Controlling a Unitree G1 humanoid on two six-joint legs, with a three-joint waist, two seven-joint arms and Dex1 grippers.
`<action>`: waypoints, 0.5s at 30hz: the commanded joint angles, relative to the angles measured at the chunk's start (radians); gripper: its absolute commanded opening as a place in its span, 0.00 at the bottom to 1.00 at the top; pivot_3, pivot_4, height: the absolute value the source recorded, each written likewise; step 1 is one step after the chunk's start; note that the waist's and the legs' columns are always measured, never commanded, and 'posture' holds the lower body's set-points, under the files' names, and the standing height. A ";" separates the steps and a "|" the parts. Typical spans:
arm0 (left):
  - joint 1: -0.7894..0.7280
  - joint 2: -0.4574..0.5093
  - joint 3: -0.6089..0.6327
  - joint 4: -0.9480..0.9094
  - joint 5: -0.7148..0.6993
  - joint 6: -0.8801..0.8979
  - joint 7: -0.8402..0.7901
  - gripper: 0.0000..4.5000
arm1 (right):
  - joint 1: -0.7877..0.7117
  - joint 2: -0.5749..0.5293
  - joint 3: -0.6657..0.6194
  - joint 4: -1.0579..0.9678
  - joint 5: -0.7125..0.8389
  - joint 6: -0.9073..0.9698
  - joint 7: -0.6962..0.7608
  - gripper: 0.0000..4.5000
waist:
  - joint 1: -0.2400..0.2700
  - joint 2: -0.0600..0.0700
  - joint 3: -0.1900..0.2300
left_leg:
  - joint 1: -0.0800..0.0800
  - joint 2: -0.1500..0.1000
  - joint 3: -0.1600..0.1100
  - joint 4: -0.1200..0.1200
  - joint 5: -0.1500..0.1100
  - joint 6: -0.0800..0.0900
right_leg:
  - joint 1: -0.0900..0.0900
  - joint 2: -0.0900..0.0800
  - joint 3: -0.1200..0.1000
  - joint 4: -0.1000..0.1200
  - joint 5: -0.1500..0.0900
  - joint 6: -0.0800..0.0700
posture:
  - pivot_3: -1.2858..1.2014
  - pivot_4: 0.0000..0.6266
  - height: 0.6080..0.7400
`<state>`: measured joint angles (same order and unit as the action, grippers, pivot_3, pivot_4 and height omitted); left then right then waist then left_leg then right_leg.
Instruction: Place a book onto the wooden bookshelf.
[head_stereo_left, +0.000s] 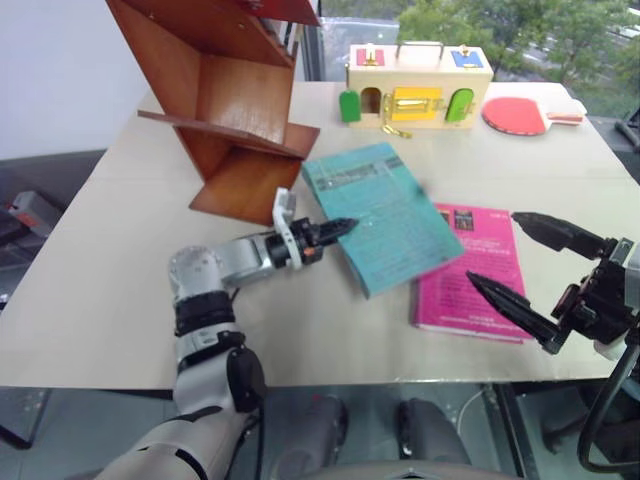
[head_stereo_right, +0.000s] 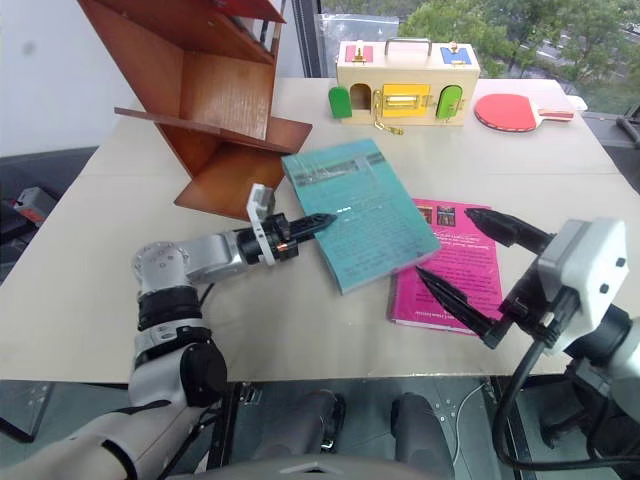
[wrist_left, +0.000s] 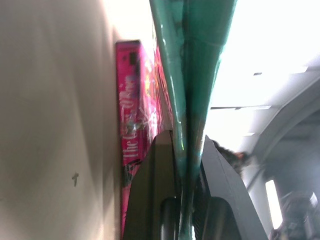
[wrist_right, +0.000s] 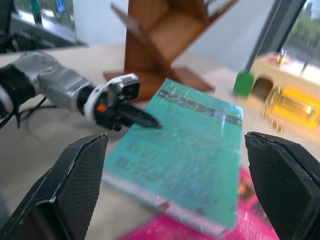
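A magenta-pink book lies flat on the pale tabletop. At the far edge stands a pale toy box with coloured doors. A red table-tennis paddle lies just beside it.

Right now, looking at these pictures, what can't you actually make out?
- The small print on the teal book: too small in the eye views, blurred in the right wrist view.
- The wooden bookshelf's top: cut off by the eye views' upper edge.
- Part of the pink book: covered by the teal book's corner and the open right gripper.
- The left gripper's lower finger: under the book it clamps, eye views.
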<state>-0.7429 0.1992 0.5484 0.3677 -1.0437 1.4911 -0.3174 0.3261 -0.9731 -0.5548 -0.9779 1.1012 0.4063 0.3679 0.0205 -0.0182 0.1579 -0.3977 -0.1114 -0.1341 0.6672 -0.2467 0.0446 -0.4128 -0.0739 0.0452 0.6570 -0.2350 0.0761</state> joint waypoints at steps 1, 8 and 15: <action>-0.089 0.052 -0.089 -0.128 -0.027 -0.040 -0.122 0.02 | -0.125 0.016 0.046 0.049 0.032 -0.015 -0.001 1.00 | 0.000 -0.001 0.000 | 0.000 0.000 0.000 0.000 0.000 0.000 | 0.000 0.000 0.000 0.000 0.000 0.000 | 0.52 0.24 1.00; -0.141 0.148 -0.212 -0.251 0.012 -0.146 -0.254 0.02 | -0.296 0.030 0.130 0.096 0.016 0.022 -0.015 1.00 | -0.008 -0.001 0.001 | 0.000 -0.001 0.000 -0.002 0.000 0.000 | -0.001 -0.004 0.001 -0.001 0.000 0.000 | 0.52 0.24 1.00; -0.105 0.360 -0.526 -0.545 0.380 -0.743 -0.606 0.02 | -0.341 0.054 0.138 0.157 -0.011 0.028 0.046 1.00 | -0.006 0.000 0.001 | -0.001 -0.001 0.002 -0.004 0.000 0.000 | -0.002 -0.005 0.002 -0.003 0.000 0.000 | 0.52 0.24 1.00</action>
<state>-0.8512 0.5387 0.0561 -0.1042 -0.7319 0.9140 -0.8280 0.0098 -0.9242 -0.4160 -0.8141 1.0993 0.4347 0.4095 0.0148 -0.0184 0.1588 -0.3983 -0.1124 -0.1322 0.6626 -0.2468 0.0447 -0.4147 -0.0793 0.0478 0.6536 -0.2349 0.0755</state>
